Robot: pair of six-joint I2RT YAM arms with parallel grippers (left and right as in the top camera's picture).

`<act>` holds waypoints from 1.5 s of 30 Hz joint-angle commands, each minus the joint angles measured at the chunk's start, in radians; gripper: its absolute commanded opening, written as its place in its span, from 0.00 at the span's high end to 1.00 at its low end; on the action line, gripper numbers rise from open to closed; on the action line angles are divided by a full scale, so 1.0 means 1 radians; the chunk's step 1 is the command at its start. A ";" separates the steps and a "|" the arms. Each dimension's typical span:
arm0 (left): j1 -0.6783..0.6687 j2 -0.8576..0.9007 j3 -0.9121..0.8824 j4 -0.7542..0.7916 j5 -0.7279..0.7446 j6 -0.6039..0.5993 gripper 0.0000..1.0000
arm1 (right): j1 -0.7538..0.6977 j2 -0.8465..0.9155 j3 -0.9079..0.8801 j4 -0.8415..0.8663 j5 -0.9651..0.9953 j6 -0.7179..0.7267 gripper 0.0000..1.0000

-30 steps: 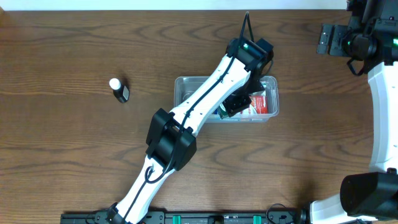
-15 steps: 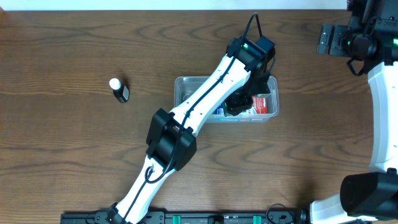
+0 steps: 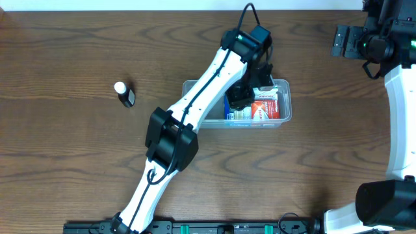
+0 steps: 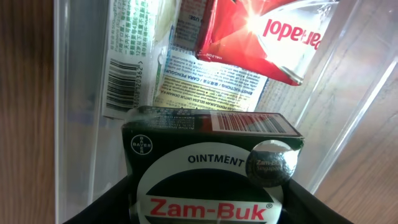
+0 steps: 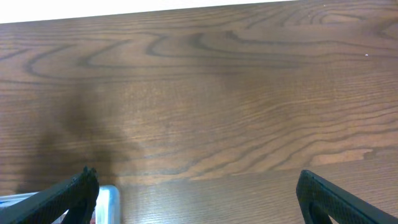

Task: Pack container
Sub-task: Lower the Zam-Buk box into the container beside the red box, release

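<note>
The left tool (image 3: 239,101) pinches a green ointment box (image 4: 211,165) inside the clear tub (image 3: 195,88), above packets already lying there. The placing step looks nearly done: next comes lowering and letting go. A small bottle (image 3: 123,95) waits well to its left. The right tool (image 5: 199,196) hangs spread wide.

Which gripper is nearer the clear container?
Left. The left gripper is over the container, holding the Zam-Buk box; the right gripper hangs open, apart, beyond its far-right corner.
</note>
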 commanded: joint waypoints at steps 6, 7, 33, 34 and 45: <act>-0.003 0.003 -0.010 -0.003 0.103 0.113 0.62 | -0.004 0.001 0.005 -0.001 0.006 0.014 0.01; -0.003 0.003 -0.012 -0.004 0.103 0.125 0.62 | -0.004 0.001 0.005 -0.001 0.007 0.014 0.01; 0.011 0.003 -0.122 0.057 0.102 0.216 0.36 | -0.004 0.001 0.005 -0.001 0.007 0.014 0.01; 0.011 0.003 -0.122 0.058 0.102 0.216 0.36 | -0.004 0.001 0.005 -0.001 0.006 0.014 0.01; 0.011 0.003 -0.122 0.069 0.102 0.217 0.16 | -0.004 0.001 0.005 -0.001 0.007 0.014 0.01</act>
